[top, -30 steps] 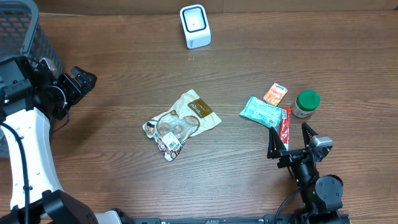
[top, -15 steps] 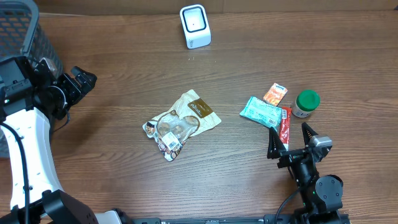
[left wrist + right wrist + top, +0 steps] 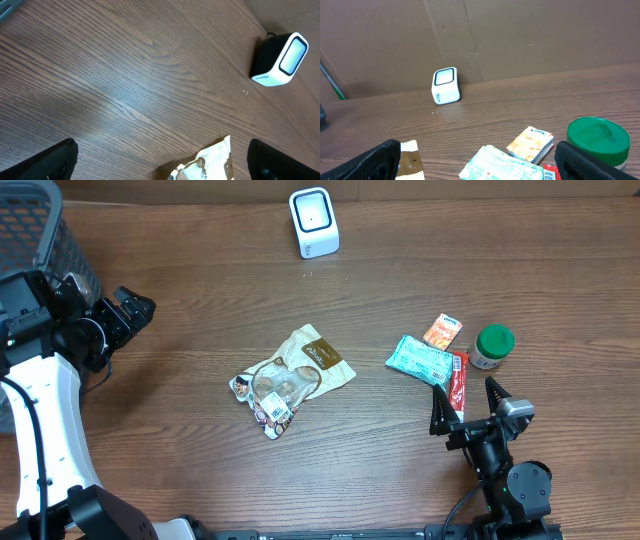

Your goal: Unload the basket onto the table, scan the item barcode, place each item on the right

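Five goods lie on the wooden table [image 3: 200,280], none of them held. A clear-windowed snack pouch [image 3: 293,377] lies flat near the middle. The other four are clustered to the right: a teal packet [image 3: 421,359], a small orange packet [image 3: 442,331] just behind it, a red stick pack [image 3: 458,381] touching the teal packet's right edge, and one green-lidded jar [image 3: 491,346] standing upright just beside the stick pack. The jar's lid is on, so its contents cannot be seen.

One white barcode scanner [image 3: 313,222] stands at the far edge of the table, well apart from every item, its window facing up and toward the arms.

One wire-mesh basket [image 3: 40,230] sits at the far left corner. Whether anything is in it cannot be told, as most of it is cut off.

Two grippers are in view, both with fingers spread wide and holding nothing. The right gripper [image 3: 465,392] sits at the near edge of the cluster, with the near end of the red stick pack between its fingers in the overhead view. The left gripper [image 3: 128,310] hangs over bare wood at the left, near the basket and well apart from the pouch. Its wrist camera looks toward the pouch's corner and the scanner.
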Motion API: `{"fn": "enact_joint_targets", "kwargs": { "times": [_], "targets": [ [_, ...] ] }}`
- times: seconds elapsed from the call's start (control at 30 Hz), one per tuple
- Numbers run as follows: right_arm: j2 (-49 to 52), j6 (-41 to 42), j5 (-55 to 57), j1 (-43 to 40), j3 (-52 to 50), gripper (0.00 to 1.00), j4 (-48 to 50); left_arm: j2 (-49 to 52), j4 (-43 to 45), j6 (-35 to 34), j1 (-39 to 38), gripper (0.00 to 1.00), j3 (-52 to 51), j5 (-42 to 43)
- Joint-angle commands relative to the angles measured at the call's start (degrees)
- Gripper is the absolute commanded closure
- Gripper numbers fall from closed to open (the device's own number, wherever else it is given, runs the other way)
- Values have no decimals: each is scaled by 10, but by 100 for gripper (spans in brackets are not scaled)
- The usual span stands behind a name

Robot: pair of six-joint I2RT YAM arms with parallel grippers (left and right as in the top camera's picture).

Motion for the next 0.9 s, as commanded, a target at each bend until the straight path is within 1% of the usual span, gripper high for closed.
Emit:
{"fn": "enact_joint_targets", "kwargs": {
  "times": [0.0,0.6,0.77,0.87],
  "targets": [
    [-5,-2,-1,-3,-6,0,3,-9,1,-3,1,1,4,0],
    [-5,-2,-1,-3,-6,0,3,-7,1,-3,1,0,4,0],
    [-5,-2,-1,-3,-6,0,3,-28,0,-3,-3,0,4,0],
    [-5,-2,-1,-3,-6,0,3,-72,0,-3,-13,0,4,0]
  ]
}}
